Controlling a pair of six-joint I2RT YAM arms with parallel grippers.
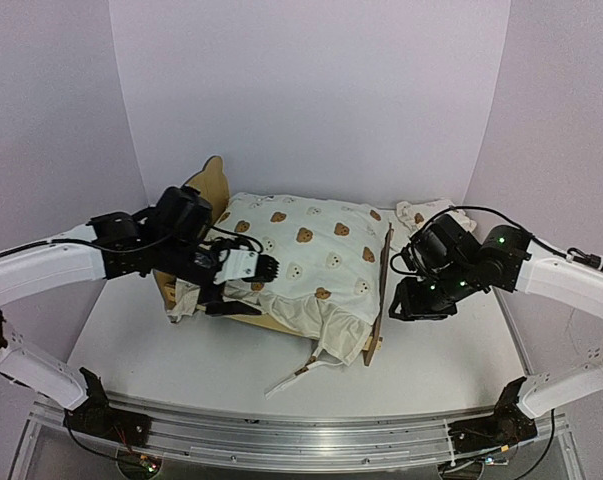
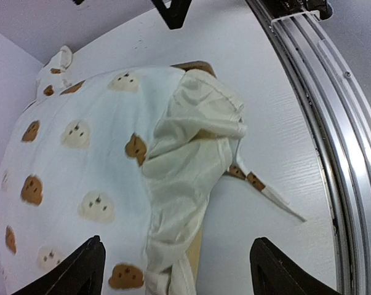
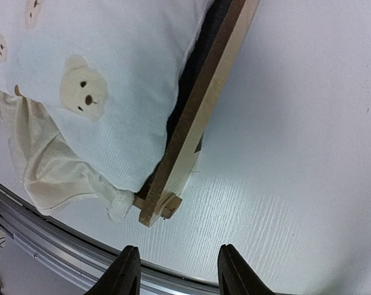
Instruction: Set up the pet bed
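A: Where does the pet bed (image 1: 301,250) sit?
B: In the middle of the bench (image 1: 181,350), closer to the far edge than the near one and turned at an angle. The ear-shaped headboard (image 1: 213,182) faces the far left corner and the flat footboard (image 1: 384,290) faces the right edge.
A: What is in the frame?
B: A cream cushion (image 2: 80,153) printed with brown and pale bear faces. It fills the frame and hangs over its near side. There the smooth, faintly shiny ruffle (image 2: 185,147) bunches up and spills onto the bench. A narrow tie (image 2: 268,193) with brown patches trails from it toward the near edge.
A: Materials?
B: The boards are light plywood with a layered edge. A dark grey base (image 3: 194,74) shows as a strip between cushion and footboard. At the footboard's near lower corner a small wooden tab (image 3: 170,206) pokes through. The bench is white with a fine grain, and a ribbed aluminium rail (image 1: 301,432) runs along its near edge.
A: The arms?
B: The left end effector (image 1: 251,288) hangs over the near left part of the bed, its fingers (image 2: 80,270) wide apart and holding nothing. The right end effector (image 1: 399,305) is just beside the footboard's outer face. Its fingers (image 3: 127,273) are also apart, with only bench and rail showing in the gap.
A: Anything else?
B: A small bear-print pillow (image 1: 421,212) lies just beyond the footboard, toward the far right corner, behind the right arm.
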